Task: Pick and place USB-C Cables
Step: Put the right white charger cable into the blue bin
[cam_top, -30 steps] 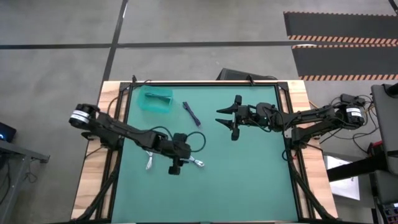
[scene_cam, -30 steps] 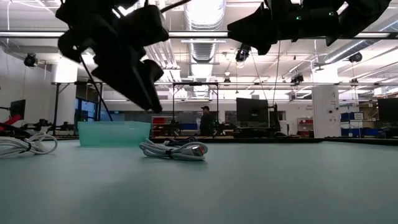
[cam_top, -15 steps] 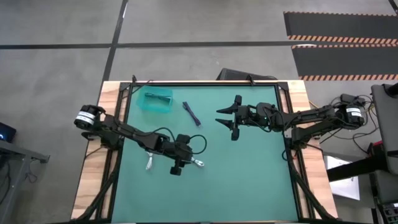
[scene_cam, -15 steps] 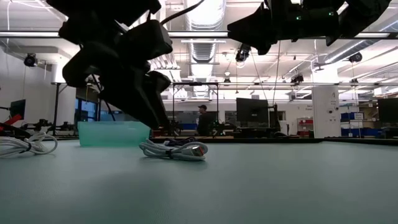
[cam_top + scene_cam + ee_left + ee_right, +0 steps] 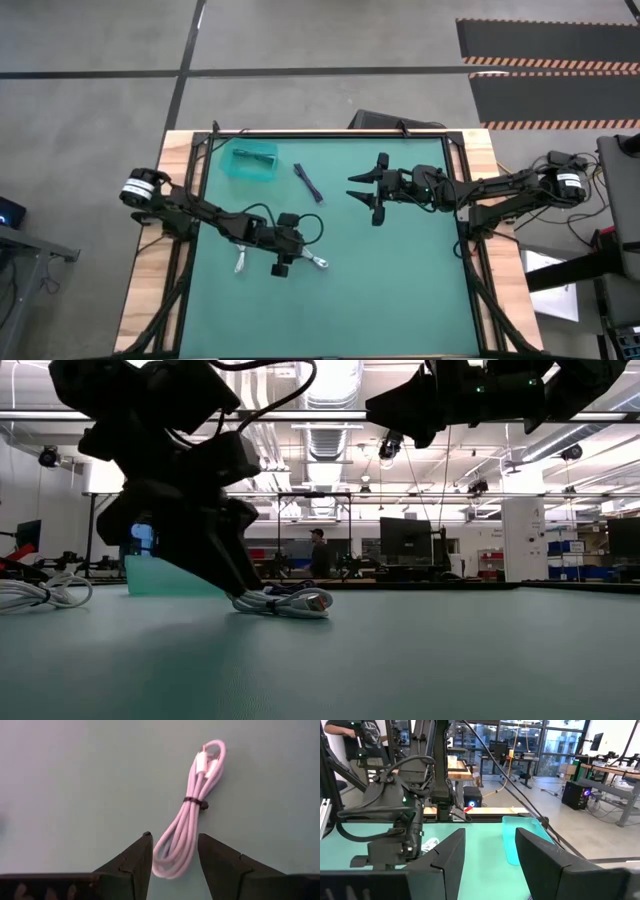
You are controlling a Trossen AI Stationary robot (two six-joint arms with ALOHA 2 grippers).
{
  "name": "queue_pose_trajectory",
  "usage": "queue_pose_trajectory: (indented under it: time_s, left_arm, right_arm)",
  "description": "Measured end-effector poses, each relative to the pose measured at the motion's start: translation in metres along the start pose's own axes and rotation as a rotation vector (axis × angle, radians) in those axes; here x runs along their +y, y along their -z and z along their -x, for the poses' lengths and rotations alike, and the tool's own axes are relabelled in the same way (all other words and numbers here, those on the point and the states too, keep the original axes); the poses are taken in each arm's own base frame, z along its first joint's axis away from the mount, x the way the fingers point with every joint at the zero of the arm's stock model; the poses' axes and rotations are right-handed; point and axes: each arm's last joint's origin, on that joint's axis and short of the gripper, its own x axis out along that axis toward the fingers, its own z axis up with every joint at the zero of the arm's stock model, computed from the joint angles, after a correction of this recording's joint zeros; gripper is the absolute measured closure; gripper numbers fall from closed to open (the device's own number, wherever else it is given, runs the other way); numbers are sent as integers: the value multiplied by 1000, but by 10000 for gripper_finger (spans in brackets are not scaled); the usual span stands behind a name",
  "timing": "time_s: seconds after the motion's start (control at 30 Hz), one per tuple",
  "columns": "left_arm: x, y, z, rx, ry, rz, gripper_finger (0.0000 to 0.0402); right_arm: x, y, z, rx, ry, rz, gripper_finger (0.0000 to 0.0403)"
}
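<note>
A white bundled USB-C cable (image 5: 192, 815) lies flat on the green table, right of centre of my left arm's reach (image 5: 316, 261). My left gripper (image 5: 172, 840) is open and low over the table. Its fingers stand on either side of the cable's looped end; I cannot tell whether they touch it. A second white cable (image 5: 240, 263) lies to its left. A dark cable (image 5: 308, 183) lies near the teal tray (image 5: 238, 168), and a dark shape shows inside the tray. My right gripper (image 5: 362, 188) waits open above the table's middle.
The teal tray sits near the far left corner of the green mat. My right arm hangs over the table's right half (image 5: 480, 390). A black frame edges the mat, with wooden strips on both sides. A person stands far back in the room (image 5: 317, 552).
My left gripper has come down toward the table at the white cable, until its fingertips are almost at the surface beside the bundle. The cable has stayed where it was. My right arm has kept still.
</note>
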Motion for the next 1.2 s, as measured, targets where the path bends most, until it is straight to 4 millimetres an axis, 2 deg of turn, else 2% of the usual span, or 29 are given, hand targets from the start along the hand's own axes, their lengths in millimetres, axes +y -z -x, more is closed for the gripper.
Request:
queue_pose_trajectory:
  time_s: [0.43,0.87,1.0,1.2]
  left_arm:
    - [0,-2,0,-35,-2,4,260]
    - [-3,9,-22,-60,-2,10,262]
    - [-3,9,-23,-59,-1,10,280]
    - [-3,9,-23,-57,12,9,332]
  right_arm:
    - [0,0,0,1,0,5,236]
    - [0,0,0,6,-1,6,236]
    - [0,0,0,6,0,7,236]
    - [0,0,0,6,-1,7,236]
